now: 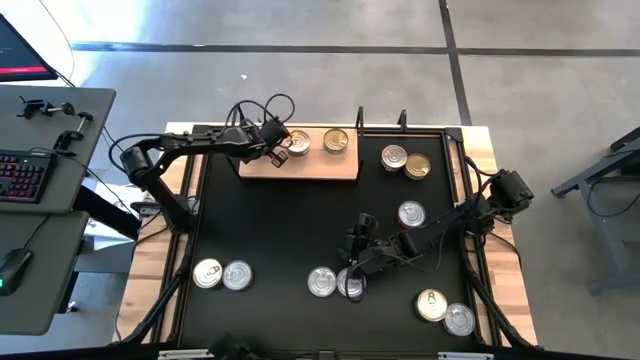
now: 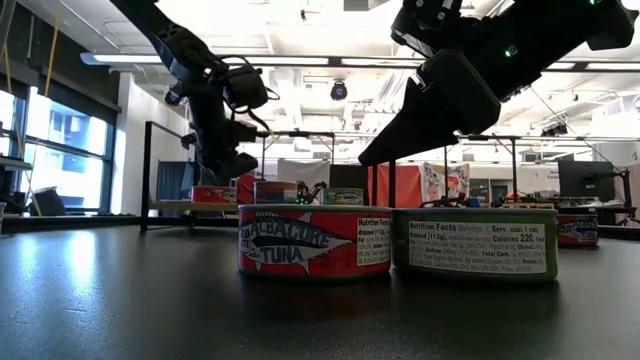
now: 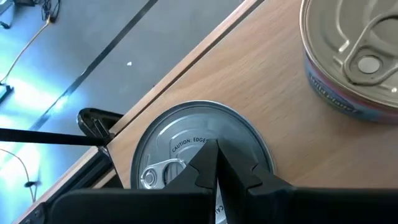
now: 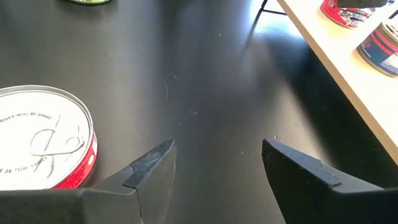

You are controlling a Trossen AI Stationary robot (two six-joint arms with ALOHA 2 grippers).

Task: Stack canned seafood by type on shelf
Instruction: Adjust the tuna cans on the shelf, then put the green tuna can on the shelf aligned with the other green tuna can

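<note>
The shelf (image 1: 300, 166), a light wooden board, lies at the table's far side and bears two tins (image 1: 298, 142) (image 1: 336, 141). My left gripper (image 3: 215, 149) is shut, and its tips stand over the lid of the silver-topped left tin (image 3: 180, 149). The second tin (image 3: 354, 56) stands beside it on the board. My right gripper (image 4: 214, 158) hovers open over bare table near the middle. A red-sided tin (image 4: 43, 140) stands just outside one of its fingers, and nothing is between the fingers. In the low view that red tuna tin (image 2: 315, 240) and a green one (image 2: 475, 243) stand in front. My left gripper's shut fingertips (image 3: 208, 155) point slanting down over the lid (image 3: 186, 134) of the left tin on the shelf, close to its pull tab. Whether they touch the lid, I cannot tell. The tin rests flat on the board.
More tins stand about the black table: two at the far right (image 1: 395, 157) (image 1: 417, 167), one mid-right (image 1: 411, 214), two near left (image 1: 207, 273) (image 1: 237, 275), two near centre (image 1: 322, 282) (image 1: 350, 285), and two near right (image 1: 431, 304) (image 1: 459, 319). A desk with a keyboard (image 1: 25, 175) stands to the left.
</note>
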